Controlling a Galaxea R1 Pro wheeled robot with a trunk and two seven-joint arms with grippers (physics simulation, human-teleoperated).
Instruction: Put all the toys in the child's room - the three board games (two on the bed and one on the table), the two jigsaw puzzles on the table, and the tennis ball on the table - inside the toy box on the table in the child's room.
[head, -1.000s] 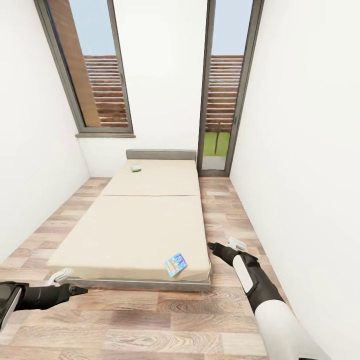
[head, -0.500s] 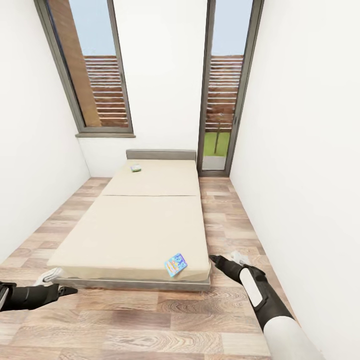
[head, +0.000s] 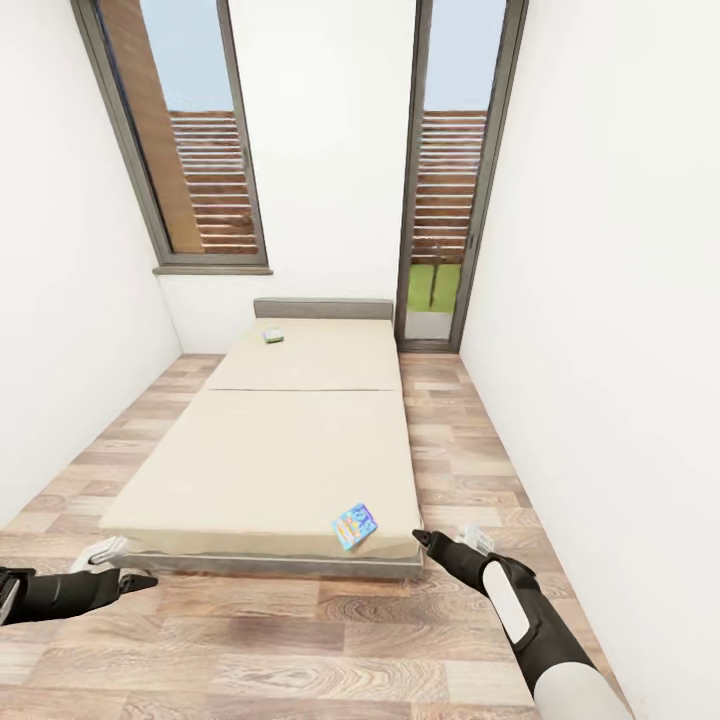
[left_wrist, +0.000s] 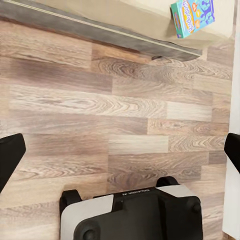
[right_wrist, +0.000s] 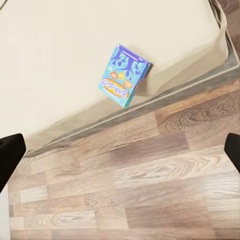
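A low single bed (head: 290, 440) with a beige mattress and grey headboard fills the middle of a narrow room, standing on a wood-plank floor (head: 300, 650) between white walls, with a tall window (head: 190, 130) and a glazed door (head: 450, 170) behind it.

Two board games lie on the mattress. A blue board game (head: 355, 526) with cartoon lettering rests flat near the foot corner on the robot's right, close to the mattress edge; it also appears in the left wrist view (left_wrist: 192, 16) and the right wrist view (right_wrist: 125, 76). A small greenish board game (head: 272, 337) sits far off near the headboard, too small to read.

The left claw (head: 130, 578) hovers over the floor just off the bed's foot, its fingers spread wide and holding nothing. The right claw (head: 428, 541) hangs beside the bed's right foot corner, near the blue game, also spread wide and empty.
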